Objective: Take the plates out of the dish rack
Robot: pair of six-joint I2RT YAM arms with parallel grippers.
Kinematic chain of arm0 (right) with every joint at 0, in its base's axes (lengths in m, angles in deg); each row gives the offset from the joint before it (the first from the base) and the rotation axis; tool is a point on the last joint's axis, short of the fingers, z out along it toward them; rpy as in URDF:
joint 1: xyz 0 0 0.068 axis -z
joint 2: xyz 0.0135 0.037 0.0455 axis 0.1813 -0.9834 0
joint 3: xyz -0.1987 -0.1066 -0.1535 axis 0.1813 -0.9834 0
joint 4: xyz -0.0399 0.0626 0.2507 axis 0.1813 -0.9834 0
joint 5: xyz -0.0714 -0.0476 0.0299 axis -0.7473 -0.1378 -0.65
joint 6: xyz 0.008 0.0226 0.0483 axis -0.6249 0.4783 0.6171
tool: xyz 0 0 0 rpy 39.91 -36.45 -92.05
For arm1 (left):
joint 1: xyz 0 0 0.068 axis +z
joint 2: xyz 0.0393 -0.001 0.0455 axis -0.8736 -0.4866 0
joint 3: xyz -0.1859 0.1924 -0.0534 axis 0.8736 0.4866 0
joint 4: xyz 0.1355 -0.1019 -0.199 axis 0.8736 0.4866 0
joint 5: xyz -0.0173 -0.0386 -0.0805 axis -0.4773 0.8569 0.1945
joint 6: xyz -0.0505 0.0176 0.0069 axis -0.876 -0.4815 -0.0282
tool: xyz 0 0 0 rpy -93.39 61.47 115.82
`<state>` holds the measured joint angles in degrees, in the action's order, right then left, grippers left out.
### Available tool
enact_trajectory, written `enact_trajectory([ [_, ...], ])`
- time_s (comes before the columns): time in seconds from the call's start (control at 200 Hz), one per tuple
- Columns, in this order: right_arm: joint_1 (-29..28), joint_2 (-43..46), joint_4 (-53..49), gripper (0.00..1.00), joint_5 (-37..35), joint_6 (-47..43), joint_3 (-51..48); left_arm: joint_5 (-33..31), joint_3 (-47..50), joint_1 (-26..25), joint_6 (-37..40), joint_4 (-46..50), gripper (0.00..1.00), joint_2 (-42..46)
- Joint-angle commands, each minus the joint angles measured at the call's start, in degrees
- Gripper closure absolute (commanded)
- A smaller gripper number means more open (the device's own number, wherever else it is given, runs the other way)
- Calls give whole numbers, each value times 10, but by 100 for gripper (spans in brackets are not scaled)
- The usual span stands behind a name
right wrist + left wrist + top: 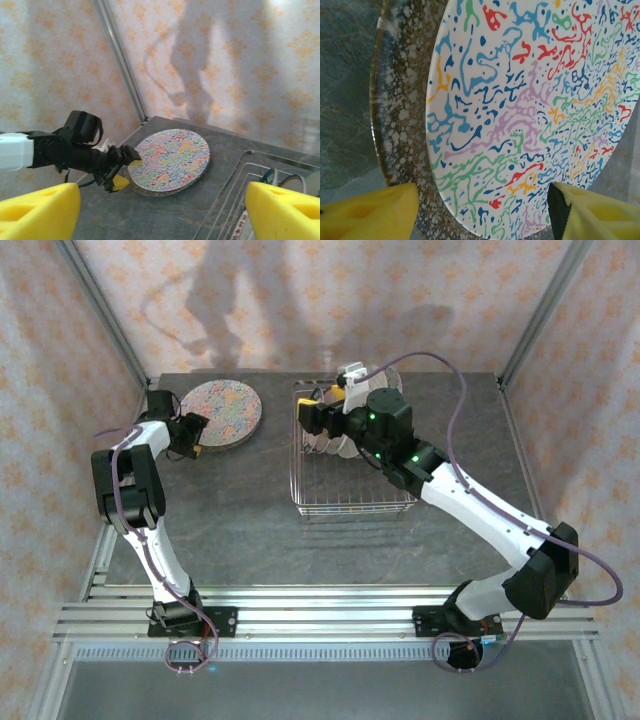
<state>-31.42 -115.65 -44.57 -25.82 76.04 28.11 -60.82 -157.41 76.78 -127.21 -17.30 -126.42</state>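
Grey table [250,520] is bearing stacked plates [222,412] far left; my left claw [127,172] is gaping at their rim, right claw [162,200] gaping over the dish rack [355,502]; snagging could slide them.

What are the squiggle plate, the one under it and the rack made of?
Squiggle plate: likely glazed ceramic, smooth white with printed colours.
Plate under it: speckled brown-grey glaze, shiny rim, maybe stoneware.
Rack: thin silver wire, probably plated steel.

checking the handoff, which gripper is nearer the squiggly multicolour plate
Left. The left gripper is at the squiggly plate's edge; the right gripper hovers over the dish rack, apart from the plate.
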Motion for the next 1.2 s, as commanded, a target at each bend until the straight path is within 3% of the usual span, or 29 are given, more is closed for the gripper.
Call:
enact_trajectory([
  [0.0, -3, 28, -22, 15, -74, -11, 22, -27, -6, 4, 13, 56, 28, 13],
  [0.17, 13, 44, -94, 16, -184, -34, 58, -30, -9, 4, 9, 71, 28, 32],
  [0.29, 57, 46, -184, 23, -251, 4, 104, -36, -8, -1, -5, 85, 28, 72],
  [0.465, 158, 3, -382, 27, -247, 119, 211, -54, -30, -42, -25, 96, 27, 143],
  [0.591, 227, -49, -478, 27, -170, 171, 265, -82, -68, -111, -27, 95, 27, 189],
  [0.716, 256, -108, -529, 26, -92, 178, 312, -109, -91, -189, -25, 65, 25, 231],
  [1.061, 271, -200, -575, 34, -45, 178, 357, -186, -96, -454, 64, -74, 20, 311],
  [1.196, 279, -218, -573, 40, -14, 166, 363, -204, -59, -512, 74, -127, 19, 328],
])
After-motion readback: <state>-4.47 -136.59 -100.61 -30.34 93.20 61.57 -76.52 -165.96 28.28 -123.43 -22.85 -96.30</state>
